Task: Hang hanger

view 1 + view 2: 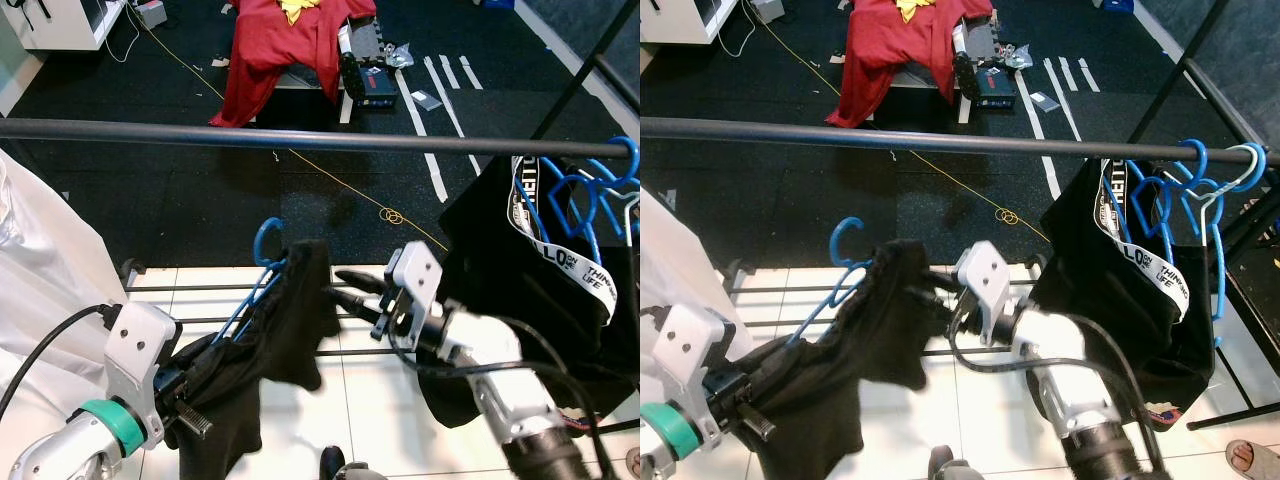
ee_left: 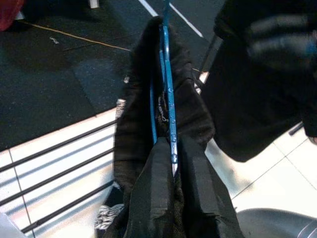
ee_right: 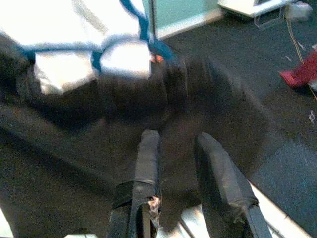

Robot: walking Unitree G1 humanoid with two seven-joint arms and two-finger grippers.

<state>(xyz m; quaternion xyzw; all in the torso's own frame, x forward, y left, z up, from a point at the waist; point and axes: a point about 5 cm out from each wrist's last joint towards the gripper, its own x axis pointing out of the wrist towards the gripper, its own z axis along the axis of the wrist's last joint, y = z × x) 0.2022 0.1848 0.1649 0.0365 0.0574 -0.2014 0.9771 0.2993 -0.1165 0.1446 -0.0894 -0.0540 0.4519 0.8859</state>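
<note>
1. Blue hanger [image 1: 262,268] w/ black garment [image 1: 262,345] draped over it – sitting low, below the rail [image 1: 300,138], hook pointing up, not yet on the rail. Judging: thin plastic, light, stiff but prob. flexing under twist; smooth, so likely slipping in a loose pinch.
2. Garment – soft, limp, hanging off both shoulders of the hanger; adding little weight but swinging and hiding the frame. Judging: take hold on the hanger body itself, through the cloth if needed, never on cloth alone; keep the hook free.
3. Left gripper [image 2: 171,168] – fingers [image 2: 153,198] pressing together on the hanger's lower end, cloth bunching around them; carrying the load.
4. Right gripper [image 1: 352,285] – pointing at the garment's side, just beside it; fingers [image 3: 148,158] standing apart, pinching nothing. Wrist view blurring.
5. Rail – dark bar running across, above the hook; bare stretch in the middle looking like the best landing spot.
6. Other blue hangers [image 1: 590,195] w/ black clothes [image 1: 510,270] – already hanging at the rail's right end.
7. White garment [image 1: 45,280] – hanging at left.
8. Red cloth [image 1: 275,45] – draped over a low table on the dark floor, well apart.
</note>
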